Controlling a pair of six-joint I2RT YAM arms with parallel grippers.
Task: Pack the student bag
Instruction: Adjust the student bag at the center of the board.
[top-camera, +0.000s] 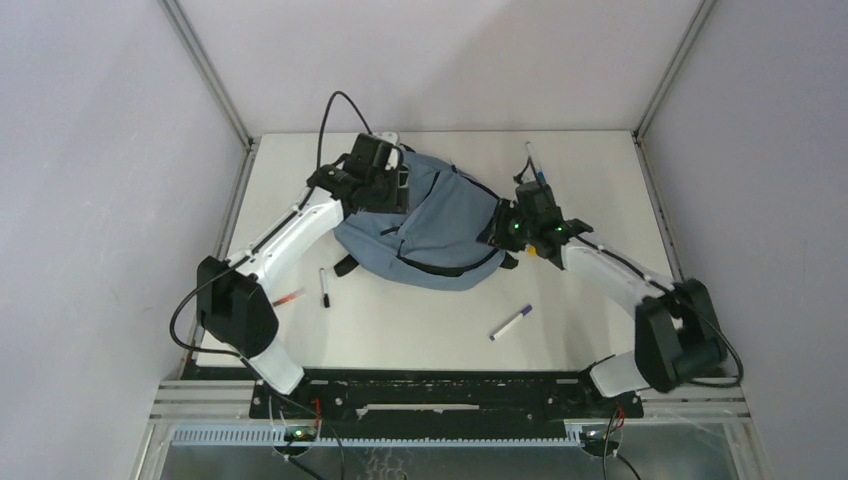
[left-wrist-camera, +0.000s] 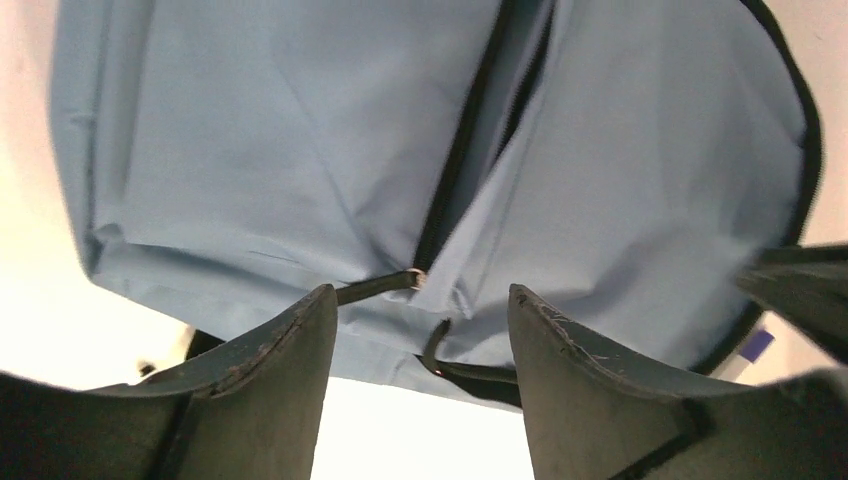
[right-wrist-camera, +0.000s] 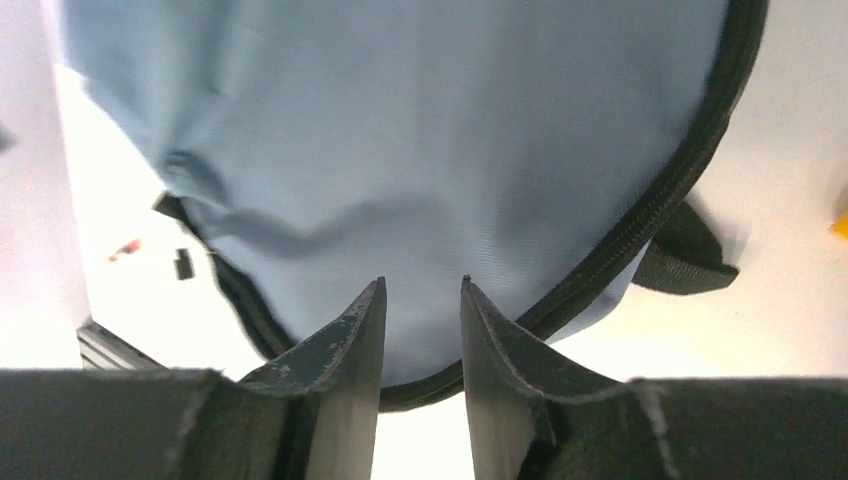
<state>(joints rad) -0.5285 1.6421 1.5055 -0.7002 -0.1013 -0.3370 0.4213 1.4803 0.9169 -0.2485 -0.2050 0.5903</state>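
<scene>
The student bag, grey-blue with black zippers, lies flat mid-table. My left gripper is at its upper left end. In the left wrist view it stands open, and two black zipper pulls lie between and just beyond its fingers; nothing is clamped. My right gripper is at the bag's right edge. In the right wrist view it is narrowed to a small gap, open, and straddles the bag's black-zippered rim. The fabric shows no pinch.
A black marker and a red pen lie left of the bag. A purple marker lies in front of it, and a blue pen behind my right gripper. A black strap sticks out at the bag's right.
</scene>
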